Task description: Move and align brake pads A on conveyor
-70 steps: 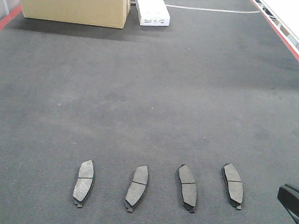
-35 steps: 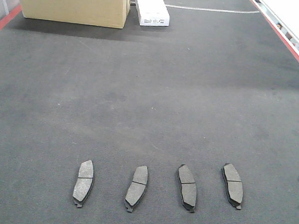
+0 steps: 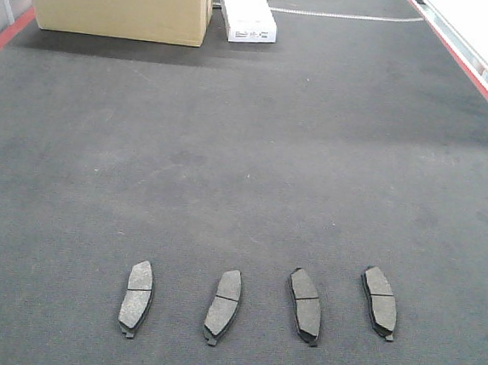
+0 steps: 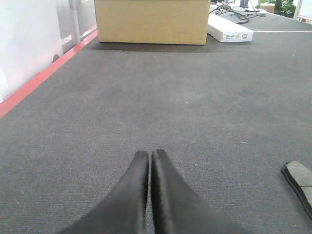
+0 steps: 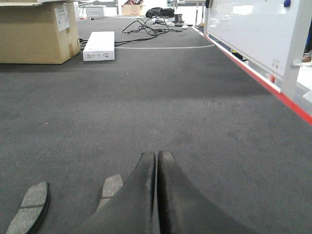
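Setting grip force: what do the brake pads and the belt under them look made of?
The brake pads look like rough, matte grey friction compound, speckled and non-reflective, with a darker backing edge, probably metal. The conveyor looks like charcoal felt-like fabric: fine woven texture, no shine.

Left gripper and right gripper both hover low, fingers pressed together, holding nothing.

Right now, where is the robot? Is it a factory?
Probably a workshop or factory test area. Brake pads lie in a row on a wide dark belt with red edges, and a cardboard box and cables sit at its far end.
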Available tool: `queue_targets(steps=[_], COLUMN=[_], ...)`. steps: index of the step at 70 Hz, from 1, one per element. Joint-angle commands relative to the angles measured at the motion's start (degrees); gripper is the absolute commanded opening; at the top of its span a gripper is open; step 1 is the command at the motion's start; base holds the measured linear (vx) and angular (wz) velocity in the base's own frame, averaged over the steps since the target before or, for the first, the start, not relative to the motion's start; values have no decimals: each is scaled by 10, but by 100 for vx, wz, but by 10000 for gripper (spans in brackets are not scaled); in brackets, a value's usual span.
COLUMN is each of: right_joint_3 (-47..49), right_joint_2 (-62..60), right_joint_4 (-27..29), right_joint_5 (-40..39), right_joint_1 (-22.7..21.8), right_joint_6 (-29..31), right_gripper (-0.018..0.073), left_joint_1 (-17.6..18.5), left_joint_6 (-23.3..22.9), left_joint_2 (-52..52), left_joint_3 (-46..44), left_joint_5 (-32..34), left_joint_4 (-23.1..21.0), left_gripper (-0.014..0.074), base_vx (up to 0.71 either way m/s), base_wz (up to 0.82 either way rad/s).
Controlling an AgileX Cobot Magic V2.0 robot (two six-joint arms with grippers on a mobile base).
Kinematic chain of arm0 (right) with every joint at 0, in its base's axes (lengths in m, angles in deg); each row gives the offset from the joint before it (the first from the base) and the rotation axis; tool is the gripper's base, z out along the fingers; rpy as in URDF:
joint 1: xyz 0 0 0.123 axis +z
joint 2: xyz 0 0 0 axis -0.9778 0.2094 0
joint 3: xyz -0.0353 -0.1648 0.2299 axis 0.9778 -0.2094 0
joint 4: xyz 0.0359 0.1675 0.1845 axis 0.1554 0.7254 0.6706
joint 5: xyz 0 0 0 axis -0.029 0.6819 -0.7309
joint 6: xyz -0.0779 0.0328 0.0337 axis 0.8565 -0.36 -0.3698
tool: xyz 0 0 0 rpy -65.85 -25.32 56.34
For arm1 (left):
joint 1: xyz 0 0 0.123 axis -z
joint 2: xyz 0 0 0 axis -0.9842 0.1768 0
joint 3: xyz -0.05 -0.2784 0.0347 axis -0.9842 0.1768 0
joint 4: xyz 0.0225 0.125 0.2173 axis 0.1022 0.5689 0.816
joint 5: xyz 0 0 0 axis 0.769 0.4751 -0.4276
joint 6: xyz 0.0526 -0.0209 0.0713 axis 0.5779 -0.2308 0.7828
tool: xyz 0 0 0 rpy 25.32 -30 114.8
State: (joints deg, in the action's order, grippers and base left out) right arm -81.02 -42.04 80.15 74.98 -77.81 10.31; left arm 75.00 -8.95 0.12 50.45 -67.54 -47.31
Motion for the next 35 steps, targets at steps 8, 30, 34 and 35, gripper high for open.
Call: queue_targets(steps=[8,30,34,35], right_joint_3=[-40,-40,-40,-40], right_joint_2=[-51,-51,-51,-51], right_joint_4=[-11,-11,-11,-11], right_joint_5=[-61,-61,-59,-59], right_joint_1=[-4,-3,-3,-3], right_joint_6=[-16,-15,-15,-15], right_gripper=[-3,-3,-3,-3], left_joint_1=[-1,-1,-1,-1], left_joint_6=[-2,-2,-2,-2], left_joint_2=[-8,-7,-7,-7], left_joint_3=[16,16,16,16], left_joint_5=[42,42,42,42], left_joint_4=[-4,-4,-4,-4], left_gripper=[-6,-6,-6,-6], base_vx=[0,0,0,0], base_wz=[0,0,0,0])
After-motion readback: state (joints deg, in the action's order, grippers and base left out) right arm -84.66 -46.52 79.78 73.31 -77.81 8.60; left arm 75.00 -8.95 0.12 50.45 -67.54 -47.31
